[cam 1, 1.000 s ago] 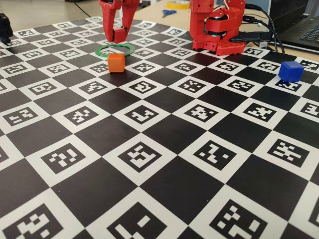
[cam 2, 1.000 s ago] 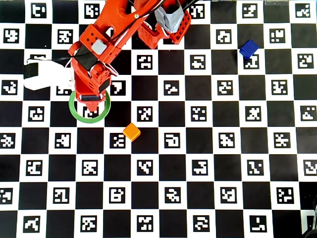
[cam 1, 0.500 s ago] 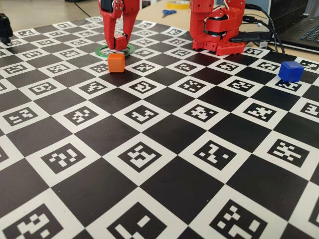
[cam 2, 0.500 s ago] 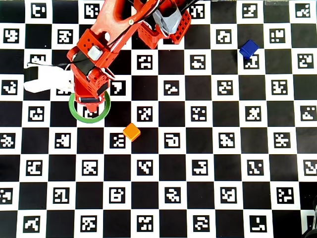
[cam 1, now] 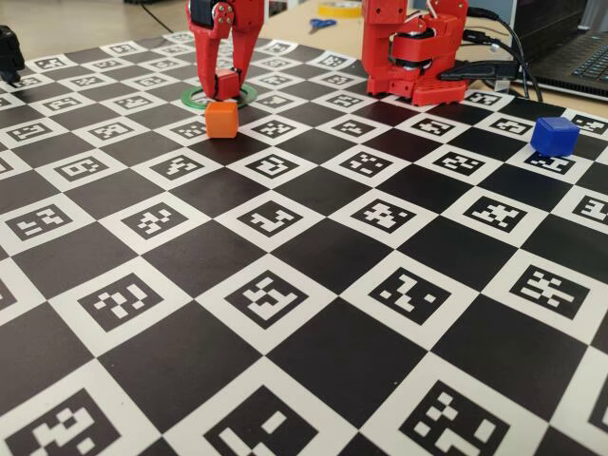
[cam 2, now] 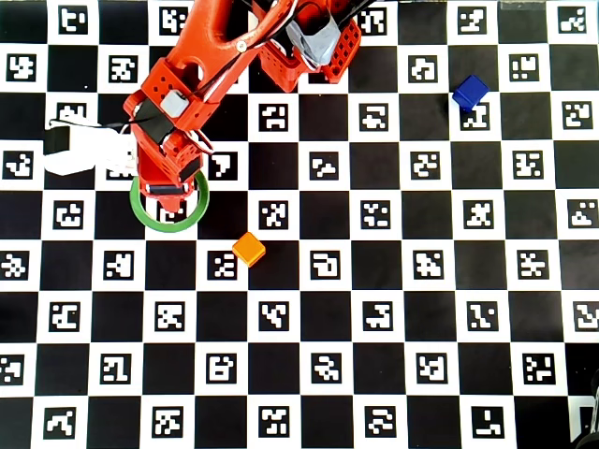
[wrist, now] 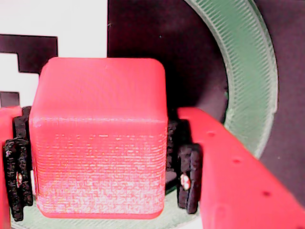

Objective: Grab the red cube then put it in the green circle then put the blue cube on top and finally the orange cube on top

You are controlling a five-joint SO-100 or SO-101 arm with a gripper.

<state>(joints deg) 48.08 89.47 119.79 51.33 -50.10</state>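
My gripper [cam 1: 225, 85] is shut on the red cube [cam 1: 227, 83], its black pads [wrist: 188, 176] pressed to both sides of the cube [wrist: 100, 138]. It holds the cube low inside the green circle [cam 1: 249, 93]. The ring curves round the cube's right and under its near edge in the wrist view [wrist: 252, 81]. From overhead the arm hides the cube, and the gripper [cam 2: 169, 193] stands over the ring [cam 2: 140, 213]. The orange cube [cam 1: 221, 119] sits just in front of the ring, apart from it, and shows overhead [cam 2: 248, 248]. The blue cube [cam 1: 554, 135] sits far right [cam 2: 470, 92].
The arm's red base [cam 1: 418, 57] stands at the back of the checkered marker mat. Behind it lie cables, a laptop [cam 1: 579, 57], scissors [cam 1: 321, 24] and a yellow tape roll [cam 1: 339, 8]. A black object [cam 1: 9, 52] sits at the far left edge.
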